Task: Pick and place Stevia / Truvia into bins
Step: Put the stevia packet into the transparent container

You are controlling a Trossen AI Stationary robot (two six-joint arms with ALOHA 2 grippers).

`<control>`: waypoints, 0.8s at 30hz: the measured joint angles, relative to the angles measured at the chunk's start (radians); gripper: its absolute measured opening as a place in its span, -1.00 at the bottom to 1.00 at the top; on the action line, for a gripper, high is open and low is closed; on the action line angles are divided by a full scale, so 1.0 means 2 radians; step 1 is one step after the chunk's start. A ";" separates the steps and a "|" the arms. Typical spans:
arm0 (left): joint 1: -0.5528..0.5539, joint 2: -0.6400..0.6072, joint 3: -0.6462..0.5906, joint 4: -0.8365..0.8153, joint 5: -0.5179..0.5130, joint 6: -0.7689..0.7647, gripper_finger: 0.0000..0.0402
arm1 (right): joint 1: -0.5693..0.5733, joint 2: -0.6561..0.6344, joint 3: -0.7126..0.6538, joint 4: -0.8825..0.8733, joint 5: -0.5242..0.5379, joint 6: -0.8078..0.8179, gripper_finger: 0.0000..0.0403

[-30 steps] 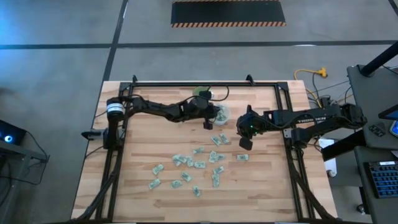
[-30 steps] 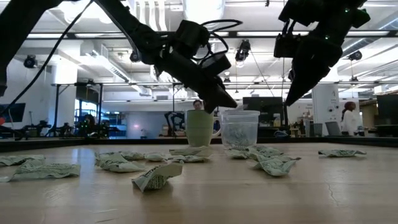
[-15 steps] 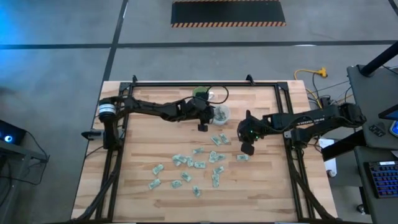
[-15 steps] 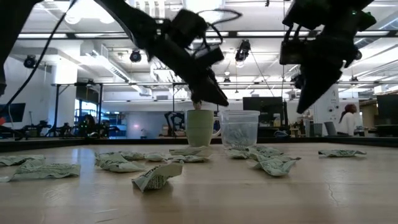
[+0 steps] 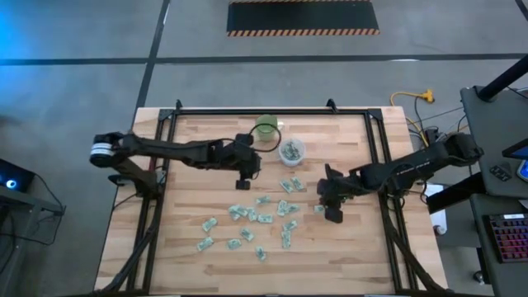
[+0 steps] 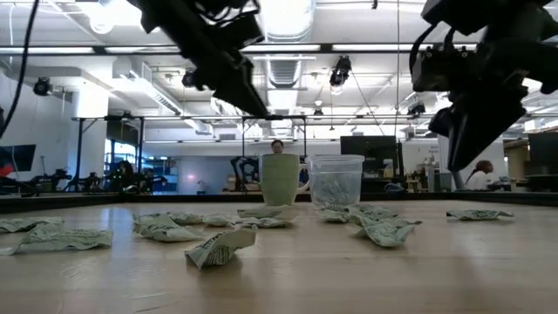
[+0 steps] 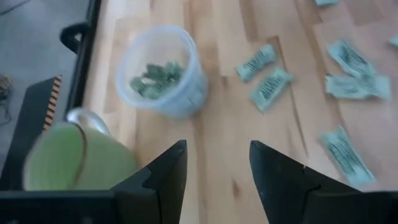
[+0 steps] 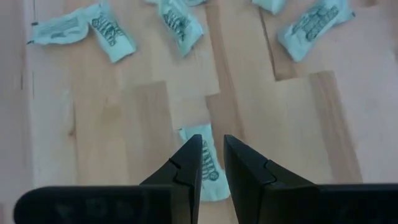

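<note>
I'm looking down on a pale wooden plank bench ringed by a dark metal frame. A clear plastic cup stands on it just past the left arm's jaws, part-filled with green-and-white sachets, and a green mug stands close beside the cup. Loose sachets are scattered flat on the wood, most of them between the two arms' jaws and nearer the bench's front edge. One sachet lies directly under the right arm's jaws.
</note>
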 joint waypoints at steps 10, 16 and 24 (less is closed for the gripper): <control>-0.013 -0.071 -0.116 0.025 0.000 -0.044 -0.21 | 0.010 0.067 -0.013 0.041 0.003 0.014 -0.72; -0.014 -0.092 -0.145 0.039 0.001 -0.056 -0.21 | 0.010 0.106 -0.013 0.065 -0.001 0.016 -0.72; -0.014 -0.104 -0.157 0.052 0.001 -0.069 -0.21 | 0.010 0.120 -0.010 0.066 0.000 0.028 -0.73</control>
